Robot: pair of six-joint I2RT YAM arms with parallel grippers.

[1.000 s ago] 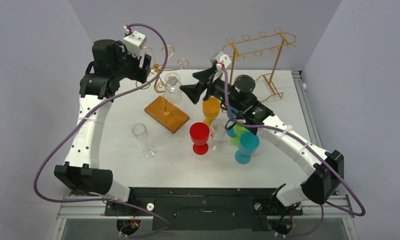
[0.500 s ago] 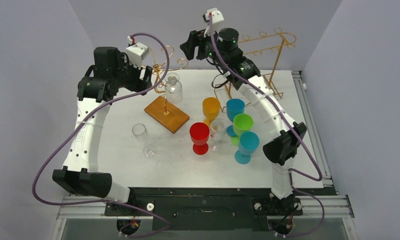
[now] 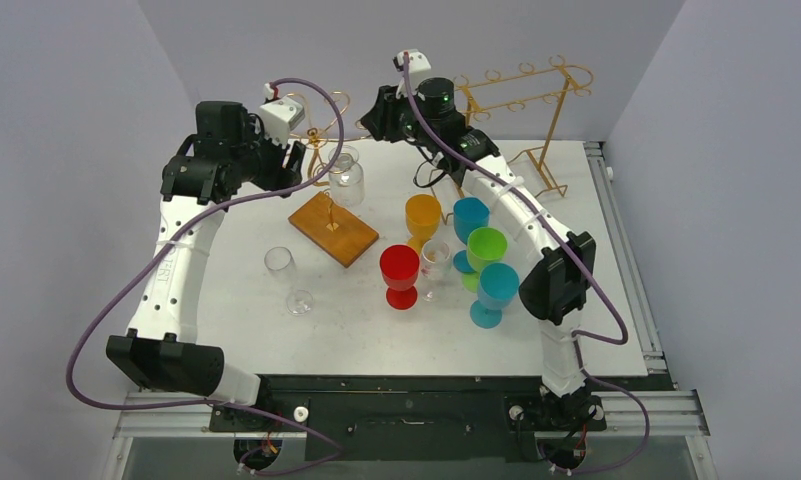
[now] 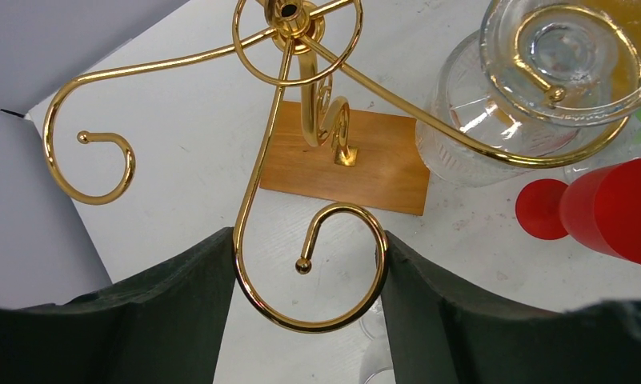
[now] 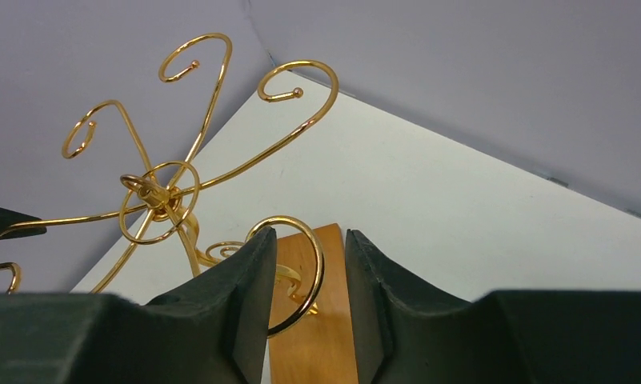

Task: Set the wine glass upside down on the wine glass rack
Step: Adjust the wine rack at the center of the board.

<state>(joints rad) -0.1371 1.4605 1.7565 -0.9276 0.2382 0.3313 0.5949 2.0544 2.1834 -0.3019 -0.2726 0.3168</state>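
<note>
A clear wine glass (image 3: 346, 178) is seen hanging upside down from the gold wine glass rack (image 3: 334, 232) in the upper middle of the overhead frame. Its foot is caught in one of the curled arms and its bowl is pointed at the desk (image 3: 376, 335). In the left wrist view the same glass fills the upper right corner, the foot cradled in a wire loop. The placing itself is judged to be done. Both arms are gathered at the rack: the left tool (image 4: 307, 264) is pressed against both sides of a spiral curl and appears to be gripping it. The right tool (image 5: 310, 240) is held partly open around another curl, with a gap visible between the wire and one jaw. What is thought to be next is for the rack to be gripped by both arms and turned without the hung glass being jarred. A second clear glass (image 3: 286, 278) is seen on the desk at centre left, standing upright on its foot. Coloured goblets (image 3: 423, 215) are grouped right of centre, none of them touched.
</note>
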